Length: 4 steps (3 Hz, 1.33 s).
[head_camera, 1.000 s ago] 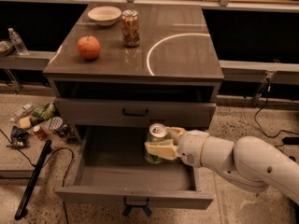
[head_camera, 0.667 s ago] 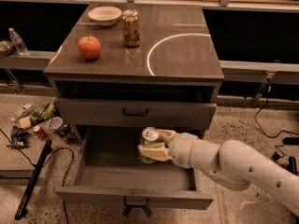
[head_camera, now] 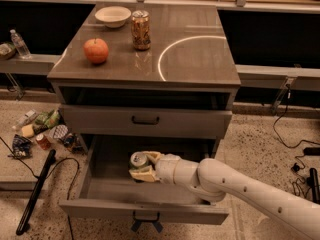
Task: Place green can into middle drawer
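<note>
The green can [head_camera: 138,161] shows its silver top with a pull tab; its body is mostly hidden by the fingers. My gripper [head_camera: 142,166] is shut on the green can and holds it upright inside the pulled-out middle drawer [head_camera: 145,211], left of the drawer's centre. My white arm [head_camera: 235,186] reaches in from the lower right over the drawer's right side. The drawer is a wide grey box with a dark handle at its lower front edge. I cannot tell whether the can touches the drawer floor.
On the cabinet top [head_camera: 200,59] stand an orange-brown patterned can [head_camera: 140,30], a red apple [head_camera: 95,50] and a white bowl [head_camera: 113,16]. A shallower shut drawer with a black handle [head_camera: 145,120] sits above. Litter [head_camera: 40,131] and a black cable [head_camera: 35,191] lie on the floor at left.
My gripper has carried the green can leftwards and lower into the open drawer. The arm has reached further in from the right.
</note>
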### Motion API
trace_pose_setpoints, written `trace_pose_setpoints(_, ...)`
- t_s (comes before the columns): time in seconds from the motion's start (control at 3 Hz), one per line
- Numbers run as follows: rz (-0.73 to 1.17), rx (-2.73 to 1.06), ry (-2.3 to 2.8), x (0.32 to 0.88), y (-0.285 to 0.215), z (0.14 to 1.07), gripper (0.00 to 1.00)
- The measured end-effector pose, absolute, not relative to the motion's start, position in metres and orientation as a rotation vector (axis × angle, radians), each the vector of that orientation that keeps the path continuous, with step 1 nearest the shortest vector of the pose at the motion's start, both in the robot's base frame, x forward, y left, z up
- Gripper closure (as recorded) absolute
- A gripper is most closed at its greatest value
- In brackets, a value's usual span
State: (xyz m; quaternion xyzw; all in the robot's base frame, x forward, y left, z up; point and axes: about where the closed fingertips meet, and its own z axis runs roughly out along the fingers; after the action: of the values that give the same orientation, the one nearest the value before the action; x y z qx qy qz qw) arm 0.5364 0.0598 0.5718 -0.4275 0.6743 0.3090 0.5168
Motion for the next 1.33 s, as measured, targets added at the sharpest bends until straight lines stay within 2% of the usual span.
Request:
trace_pose_setpoints(0.33,0.718,-1.092,1.601,0.556,0.087,0.529,0.82)
trace_pose_setpoints(0.67,0.704,-1.155,1.59,0.574,0.109,0.499,0.58)
trace_pose_setpoints(1.0,0.69,-1.231,1.593,0.588,0.132,0.467,0.27)
trace_pose_setpoints(1.33,0.724,-1.249,1.621,0.593,0.142,0.442,0.0)
